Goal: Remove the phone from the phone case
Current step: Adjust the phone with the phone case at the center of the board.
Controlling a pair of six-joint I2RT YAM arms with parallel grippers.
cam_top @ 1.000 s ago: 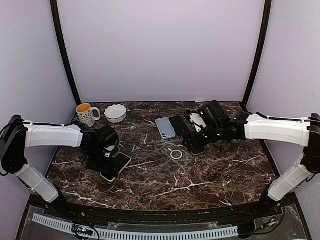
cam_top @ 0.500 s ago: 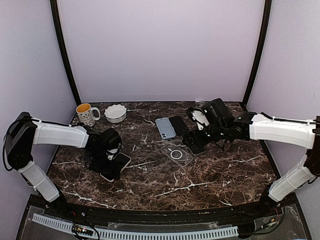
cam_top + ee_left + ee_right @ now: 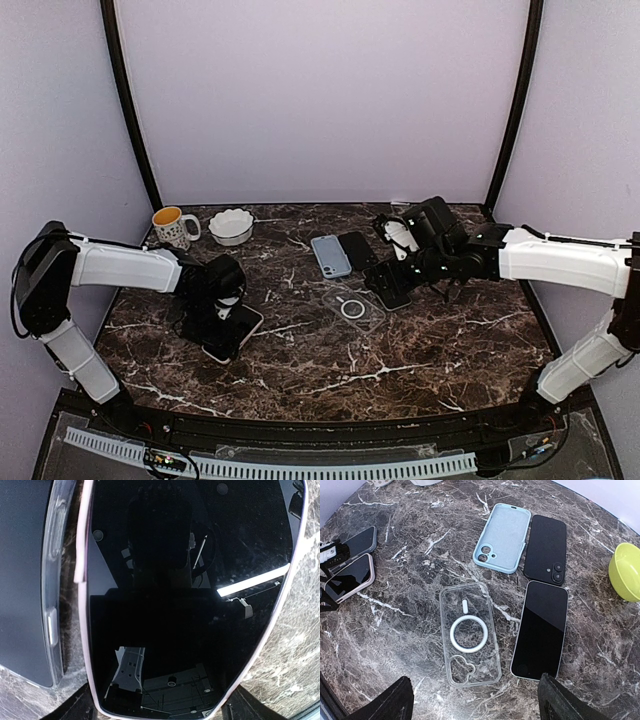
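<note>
Top external showed the marble table [image 3: 430,365], with the left gripper [image 3: 214,310] low at left of centre, fingers closed on either side of the phone [image 3: 185,605], probably to work at its pale rim; whether that rim was the case I could not tell. The right gripper [image 3: 476,702] hung mid-frame, fingers apart, holding nothing. The clear case [image 3: 469,635] and blue case [image 3: 502,537] lay empty, a bare phone [image 3: 540,630] beside them. The mug [image 3: 172,228], upper left, showed orange inside; the white bowl [image 3: 231,226] looked empty
</note>
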